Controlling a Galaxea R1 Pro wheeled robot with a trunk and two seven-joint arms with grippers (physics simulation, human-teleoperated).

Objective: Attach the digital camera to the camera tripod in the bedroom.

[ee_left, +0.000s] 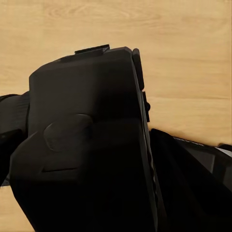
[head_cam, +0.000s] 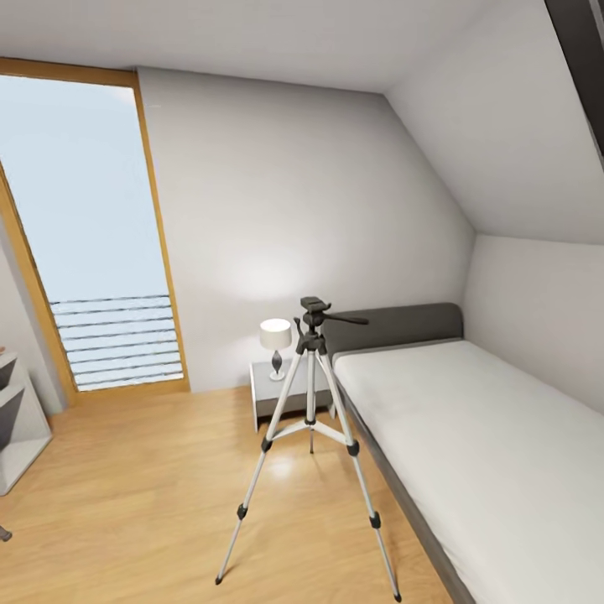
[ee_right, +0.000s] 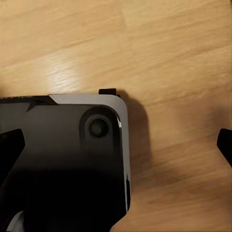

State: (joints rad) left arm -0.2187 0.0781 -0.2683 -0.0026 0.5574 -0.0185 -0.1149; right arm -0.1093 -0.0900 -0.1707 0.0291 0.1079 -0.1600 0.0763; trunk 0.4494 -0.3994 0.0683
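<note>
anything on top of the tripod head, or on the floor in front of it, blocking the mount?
Nothing visible. In the head view the camera tripod stands on open wood floor beside the bed, its pan head bare on top. The nightstand with its lamp sits behind it, out of the way.

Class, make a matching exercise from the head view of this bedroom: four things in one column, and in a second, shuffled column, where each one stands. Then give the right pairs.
Things:
1. camera tripod
2. table lamp
3. bed
4. window

Places:
A. on the white nightstand
B. along the right wall, under the sloped ceiling
C. at the left, reaching almost to the floor
D. on the wood floor, beside the bed

Pairs: 1-D, 2-A, 3-B, 4-C
</note>
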